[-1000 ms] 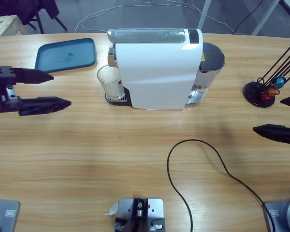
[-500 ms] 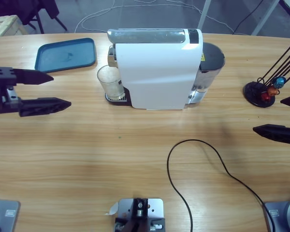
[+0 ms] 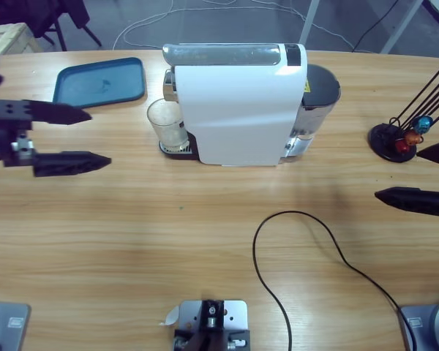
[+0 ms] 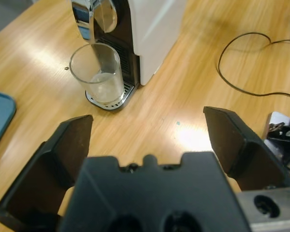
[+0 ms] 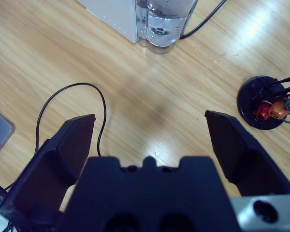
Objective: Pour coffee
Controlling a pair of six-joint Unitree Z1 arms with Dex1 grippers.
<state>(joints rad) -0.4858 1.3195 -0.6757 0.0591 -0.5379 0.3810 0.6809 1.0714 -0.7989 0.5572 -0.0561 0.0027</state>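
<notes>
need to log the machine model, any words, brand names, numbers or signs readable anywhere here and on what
No text can be read in any view.
White coffee machine: no brand or label shows; a small yellow sticker near its clear water tank is too small to read.
Clear glass cup, dark blue tray, black capsule stand: no markings visible.

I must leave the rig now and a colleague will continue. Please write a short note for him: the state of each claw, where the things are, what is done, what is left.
Left claw: open, holds nothing, beside the table's left edge, pointing toward the glass.
Right claw: open, holds nothing, near the capsule holder at the right edge.
The glass stands on the drip tray under the spout of the white coffee machine; no dark coffee shows in it.
Blue tray lies at the back left; a black cable loops in front of the machine.
Done: glass in place. Left: brew and pour the coffee.
</notes>
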